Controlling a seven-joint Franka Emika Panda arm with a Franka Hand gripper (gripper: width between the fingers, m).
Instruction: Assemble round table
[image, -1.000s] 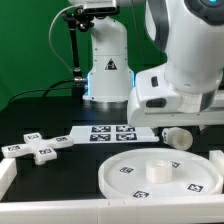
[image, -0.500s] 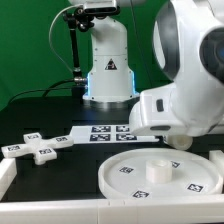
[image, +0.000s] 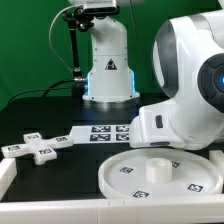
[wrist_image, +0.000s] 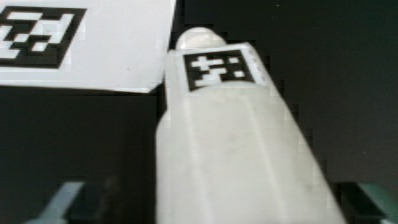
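Observation:
The short white cylinder leg (wrist_image: 228, 140) lies on its side on the black table, a tag (wrist_image: 217, 68) on it, its end next to the marker board (wrist_image: 89, 45). My gripper (wrist_image: 214, 205) is open and straddles the leg, with dark gaps between each finger and the leg. In the exterior view the arm's white wrist (image: 175, 118) hides both the gripper and the leg. The large rimmed round disc (image: 115, 180) lies flat at the front, just below the arm. The cross-shaped piece (image: 40, 147) lies at the exterior view's left.
The marker board (image: 100, 133) lies between the cross-shaped piece and the arm. The robot's white base (image: 107, 70) stands at the back. A white rail (image: 8, 175) borders the table at the front left, and a white block (image: 216, 158) at the right.
The arm has come down. Its wrist now covers the leg, which showed beside the marker board one second ago.

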